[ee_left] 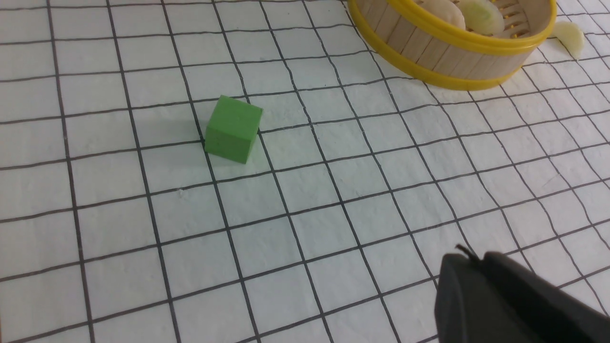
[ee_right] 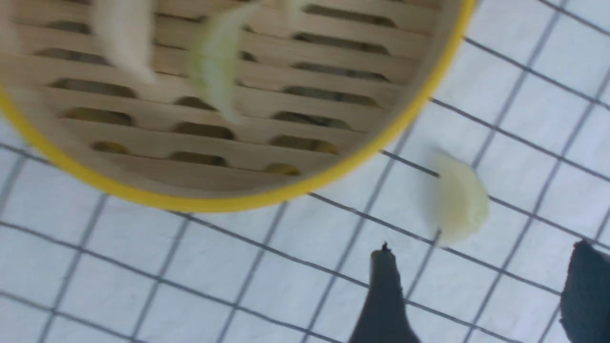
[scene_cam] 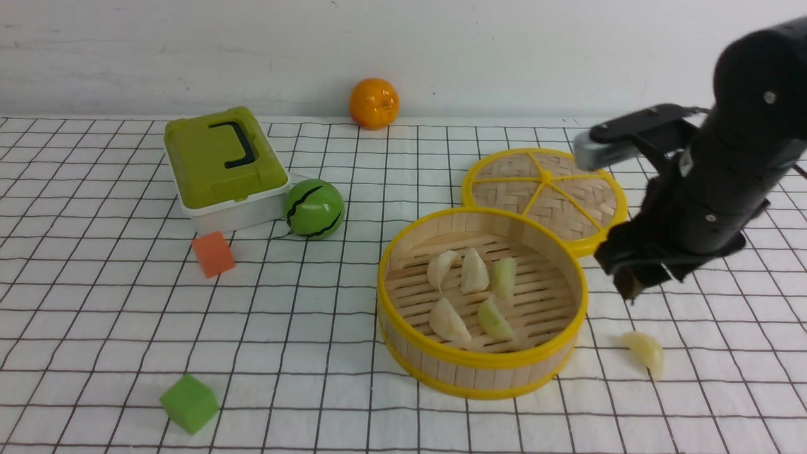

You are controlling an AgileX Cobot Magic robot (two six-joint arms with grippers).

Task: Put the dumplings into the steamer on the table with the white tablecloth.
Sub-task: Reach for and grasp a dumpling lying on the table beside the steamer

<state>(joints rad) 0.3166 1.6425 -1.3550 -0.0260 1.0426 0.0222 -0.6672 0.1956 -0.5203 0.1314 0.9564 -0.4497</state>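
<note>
Front view: we see the right gripper (scene_cam: 633, 277), jaws spread and empty, above the white tablecloth (scene_cam: 302, 340), near the last dumpling (scene_cam: 647, 354), which lies just right of the steamer (scene_cam: 482, 377). Five others (three creamy, two greenish) rest inside. The left gripper (ee_left: 469, 262) stands closed, holding nothing, at the near side. We judge that a descent off the dumpling's line could pinch only its tip, letting the glossy crescent squirt away. Closing too low might bunch the cloth. A low carry could clip the yellow rim, tipping the basket or knocking our dumpling loose; a careless release could disturb those inside.
</note>
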